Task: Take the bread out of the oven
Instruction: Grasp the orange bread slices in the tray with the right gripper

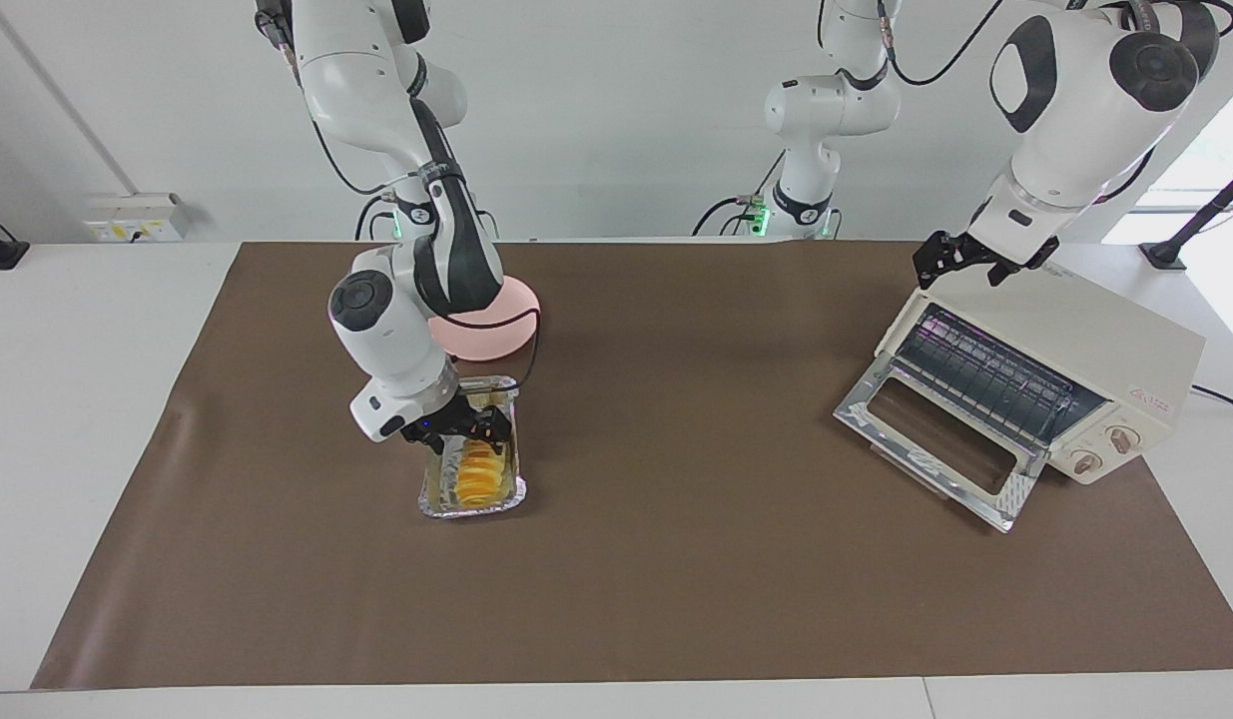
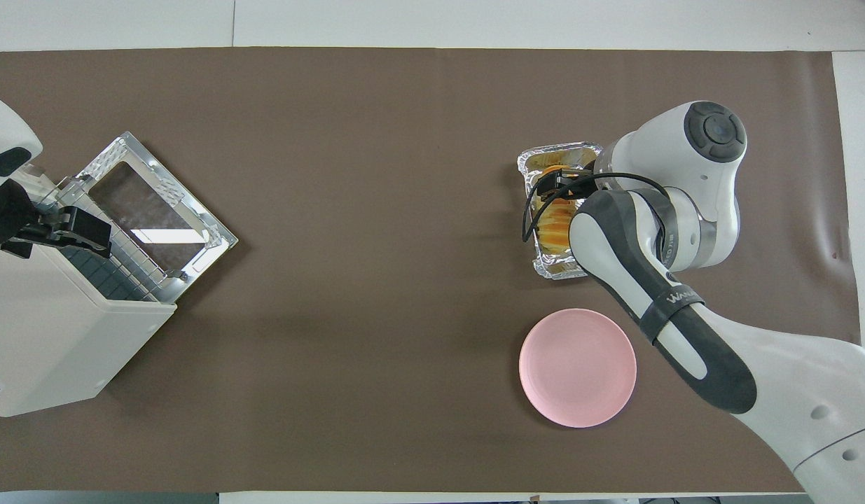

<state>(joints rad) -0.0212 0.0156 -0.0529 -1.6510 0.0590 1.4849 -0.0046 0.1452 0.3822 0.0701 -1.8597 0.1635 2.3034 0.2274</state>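
In the facing view, left of centre, the right gripper point(image 1: 463, 429) hangs low over the silver rectangular foil tray point(image 1: 446, 507), its jaws spread and holding nothing. The small golden-yellow ridged bread point(image 1: 479, 473) lies inside that tray, its upper end hidden under the gripper. Just above the tray in the frame, partly covered by the right arm, sits the round pink plate point(image 1: 511, 325). All rest on the brown table mat point(image 1: 676, 559). At the right of the frame stands the boxy cream-white toaster oven point(image 1: 1075, 369), its glass door point(image 1: 940, 439) dropped open onto the mat. The left gripper point(image 1: 963, 255) waits over the oven's top edge at upper right, jaws apart and empty. The bread is out of the oven, well apart from it.

In the overhead view the order reverses: oven point(image 2: 54, 336) at the left edge, tray point(image 2: 551, 266), bread point(image 2: 555, 227) and plate point(image 2: 578, 367) at right.
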